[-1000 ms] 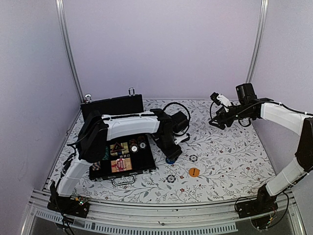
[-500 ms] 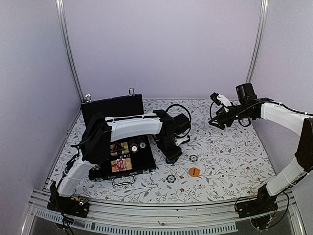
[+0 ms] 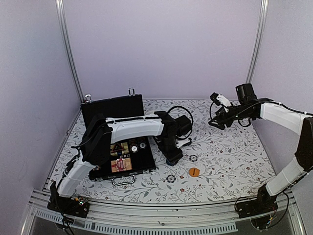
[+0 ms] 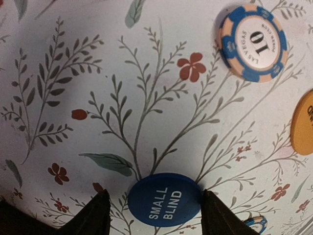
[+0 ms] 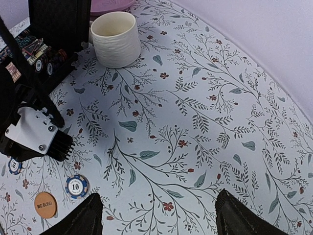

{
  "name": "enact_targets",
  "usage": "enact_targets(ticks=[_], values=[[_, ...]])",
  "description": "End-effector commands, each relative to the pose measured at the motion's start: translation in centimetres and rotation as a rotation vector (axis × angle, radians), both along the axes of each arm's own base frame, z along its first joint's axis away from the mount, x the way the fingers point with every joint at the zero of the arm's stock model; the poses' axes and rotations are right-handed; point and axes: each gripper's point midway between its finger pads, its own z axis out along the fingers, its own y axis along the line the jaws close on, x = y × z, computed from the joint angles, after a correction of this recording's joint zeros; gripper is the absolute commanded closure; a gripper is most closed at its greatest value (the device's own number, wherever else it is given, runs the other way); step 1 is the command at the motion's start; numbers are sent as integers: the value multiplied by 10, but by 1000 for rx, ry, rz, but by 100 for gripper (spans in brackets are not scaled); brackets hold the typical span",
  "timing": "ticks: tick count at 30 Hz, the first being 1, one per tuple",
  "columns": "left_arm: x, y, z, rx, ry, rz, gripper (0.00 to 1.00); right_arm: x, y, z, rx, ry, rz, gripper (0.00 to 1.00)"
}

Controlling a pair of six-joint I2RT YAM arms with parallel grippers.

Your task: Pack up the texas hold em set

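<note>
While straddling the blue button [image 4: 164, 205] on the bench [image 4: 98, 73], holds left tool [image 4: 155, 193] apart, unclamped. Holds right tool [image 5: 159, 196] apart too, empty, at 2 o'clock. Shows case [image 3: 115, 106] open at button's 9 o'clock.

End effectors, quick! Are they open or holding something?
Left end effector: open, straddling the blue SMALL BLIND button.
Right end effector: open, empty.

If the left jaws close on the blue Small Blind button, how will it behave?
The button looks like a flat rigid disc, so it probably will not bend. It lies flat on the cloth, so the jaws may catch only its rim and it could slip out. Being small, it is likely light.
</note>
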Motion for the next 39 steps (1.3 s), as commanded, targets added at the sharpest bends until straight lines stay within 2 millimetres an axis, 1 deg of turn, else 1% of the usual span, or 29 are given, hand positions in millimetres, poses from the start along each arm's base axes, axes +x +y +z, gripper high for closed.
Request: enact_targets(ticks=[1, 8, 11, 13, 17, 20, 25, 32, 39], values=[[-20, -2, -7, 12, 53, -40, 36, -2, 2, -6, 7, 28, 16, 23], [-12, -8, 19, -36, -1, -26, 37, -2, 3, -8, 9, 35, 21, 23], [-13, -5, 24, -36, -7, -28, 35, -3, 3, -9, 10, 40, 24, 23], [-17, -3, 25, -38, 10, -29, 35, -3, 3, -9, 9, 42, 24, 23], [-25, -2, 20, -39, 48, -33, 33, -3, 3, -10, 9, 44, 25, 23], [-28, -5, 18, -51, 58, -41, 32, -3, 4, -10, 10, 44, 26, 23], [-27, -10, 13, -55, 50, -52, 32, -3, 4, -10, 10, 47, 27, 23], [-22, -3, 3, 9, 1, -50, 34, -3, 4, -12, 10, 53, 29, 23], [-22, -1, -5, 28, 1, -39, 38, -4, 6, -15, 10, 69, 38, 23]])
